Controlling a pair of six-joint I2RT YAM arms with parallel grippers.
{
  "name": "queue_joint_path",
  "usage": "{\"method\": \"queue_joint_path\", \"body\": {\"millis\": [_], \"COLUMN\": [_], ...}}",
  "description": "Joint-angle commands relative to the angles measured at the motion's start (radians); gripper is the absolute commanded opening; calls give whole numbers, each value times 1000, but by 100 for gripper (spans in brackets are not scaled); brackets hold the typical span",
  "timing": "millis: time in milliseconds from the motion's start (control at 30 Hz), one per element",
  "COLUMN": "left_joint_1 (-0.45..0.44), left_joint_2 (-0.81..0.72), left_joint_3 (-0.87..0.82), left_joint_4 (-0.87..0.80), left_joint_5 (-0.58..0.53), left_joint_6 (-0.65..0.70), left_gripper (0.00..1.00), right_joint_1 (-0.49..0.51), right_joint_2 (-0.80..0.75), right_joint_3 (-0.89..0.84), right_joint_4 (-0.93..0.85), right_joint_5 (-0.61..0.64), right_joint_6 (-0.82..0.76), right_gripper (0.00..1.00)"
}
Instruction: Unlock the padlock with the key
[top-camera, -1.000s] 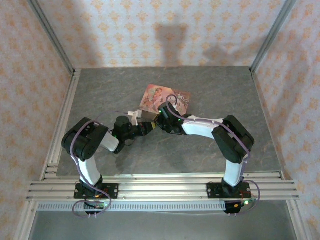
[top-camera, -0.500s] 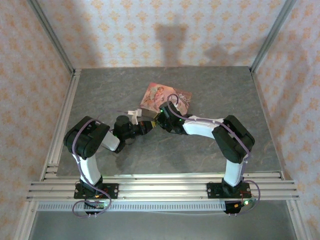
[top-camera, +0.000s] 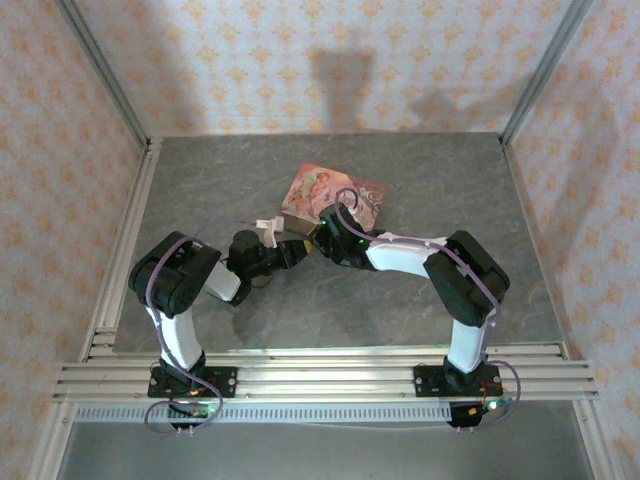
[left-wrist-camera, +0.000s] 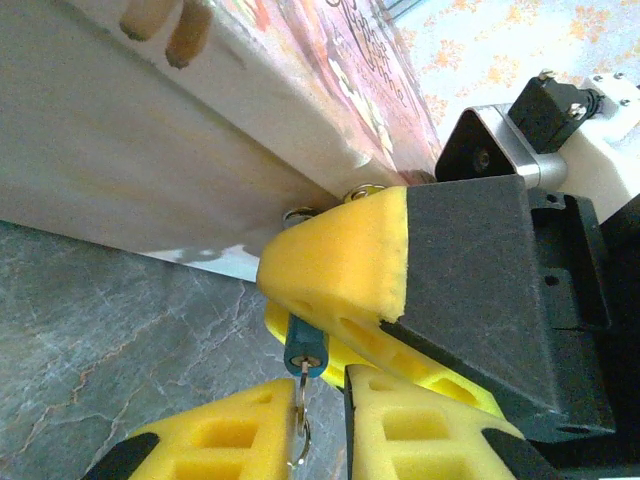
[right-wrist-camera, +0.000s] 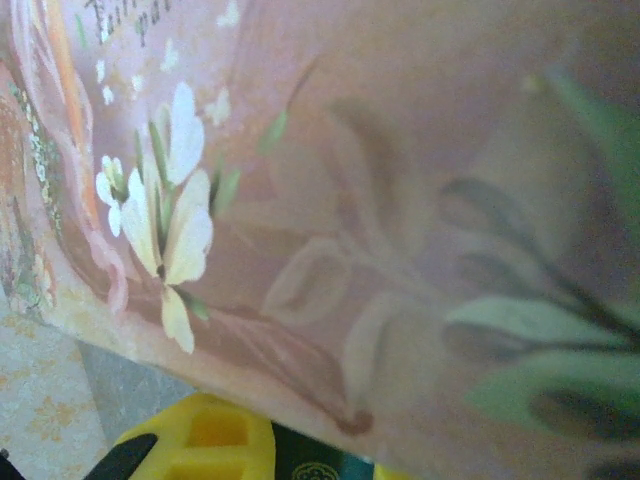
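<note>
Grey stone-look tabletop (top-camera: 420, 290), patterned walls. Padlock (left-wrist-camera: 305, 348): small, rigid, light, slick metal; clamped by its body in right gripper (left-wrist-camera: 280, 305), just beside pink box (top-camera: 310, 190). Key (left-wrist-camera: 301, 385): thin, rigid, apparently seated under padlock. Left gripper (left-wrist-camera: 320, 440) fingers flank it; whether they grip it cannot be told. Box wall crowds any twisting.

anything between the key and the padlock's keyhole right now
Nothing visible. In the left wrist view the key sits between the fingers of the left claw and meets the bottom end of the padlock, which the right claw pinches beside the pink box.
</note>
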Motion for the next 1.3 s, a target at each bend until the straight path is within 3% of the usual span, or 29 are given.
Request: {"method": "queue_joint_path", "body": {"millis": [0,167,300,400,567,633,733,800,933,1267], "left_joint_1": [-25,-34,-33,-34,-31,-22,-8,0,5,5], "left_joint_2": [12,23,24,12,-30,-46,-54,-48,-21,-7], "left_joint_3": [19,14,14,13,-1,-9,-14,-13,-1,9], "left_joint_4": [60,54,52,25,-49,-62,-68,-48,-3,10], "left_joint_5": [23,23,21,14,-14,-22,-22,-11,14,33], "left_joint_6": [16,31,40,60,101,104,92,76,46,47], "left_gripper": [17,23,6,3,38,44,45,43,29,10], "right_joint_1": [7,4,4,4,0,-1,-1,-1,-2,-4], "right_joint_2": [2,-1,-6,-10,-20,-24,-28,-29,-29,-27], "right_joint_3": [-29,-25,-27,-33,-41,-42,-41,-38,-36,-38], "right_joint_4": [35,37,32,30,5,-1,-12,-20,-22,-17], "right_joint_5": [-111,-115,-122,-118,-108,-105,-102,-102,-102,-114], "right_joint_6": [135,137,137,136,120,115,106,100,94,96], "right_gripper": [0,0,0,0,0,0,0,0,0,0]}}
